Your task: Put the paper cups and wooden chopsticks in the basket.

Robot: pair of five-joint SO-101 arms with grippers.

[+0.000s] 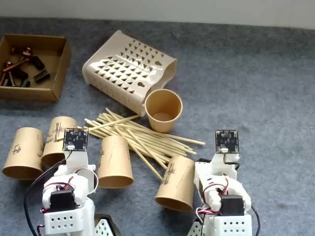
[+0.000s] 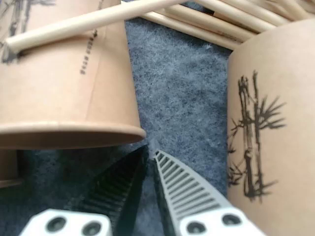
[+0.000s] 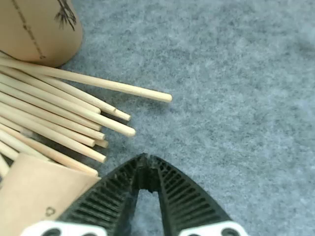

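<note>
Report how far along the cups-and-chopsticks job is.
Done: nothing yet. The basket lies tipped on its side, with no cup or chopstick seen in it. In hand: nothing; the left gripper and right gripper are both shut and empty over the carpet. Left: all five paper cups, four on their sides and one upright cup by the basket, plus the pile of chopsticks.

Grey felt mat point(image 1: 266, 78) under soft, even light.
A pale strip point(image 1: 197, 9) runs along its far edge; a cardboard box point(image 1: 63, 64) sits at one corner.
</note>
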